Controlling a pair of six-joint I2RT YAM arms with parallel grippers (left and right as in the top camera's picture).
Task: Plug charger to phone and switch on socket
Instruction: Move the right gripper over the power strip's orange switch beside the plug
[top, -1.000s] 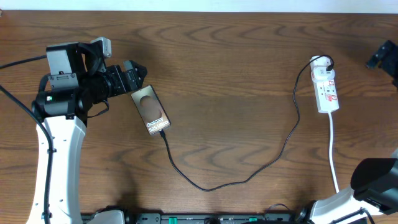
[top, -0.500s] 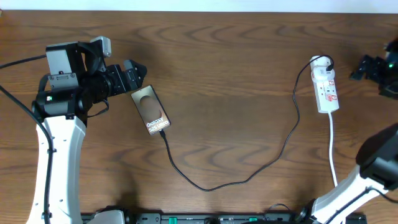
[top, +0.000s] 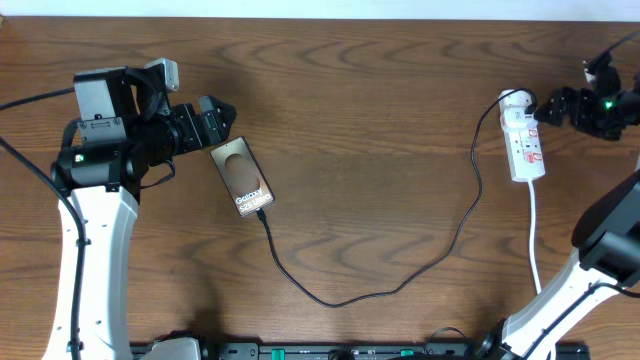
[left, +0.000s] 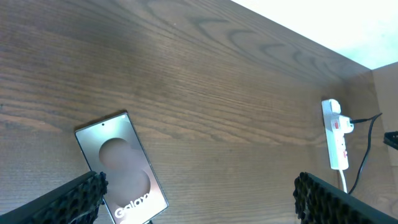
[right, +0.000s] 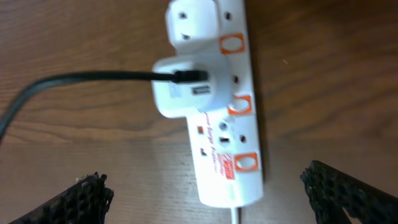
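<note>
The phone (top: 246, 177) lies flat at centre-left, also visible in the left wrist view as the phone (left: 121, 165). The charger (top: 400, 285), a thin black cable, meets the phone's lower end, loops across the table and runs up to the round white plug on the socket (top: 524, 142). My left gripper (top: 222, 125) stands open just beyond the phone's upper end, holding nothing; in its wrist view the left gripper (left: 199, 202) has the phone beside its left finger. My right gripper (top: 548, 105) hovers open by the socket's plug end, and the socket (right: 217, 93) lies between the right gripper (right: 211, 199) fingers' span, untouched.
The socket's white cord (top: 536, 240) trails toward the front edge at the right. The right arm's base (top: 560, 320) stands at the front right, the left arm's white link (top: 95, 250) at the left. Bare wood lies between phone and socket.
The right arm has swung in from the far right edge leftward to the socket's plug end. The left arm, phone and cable have not moved.
</note>
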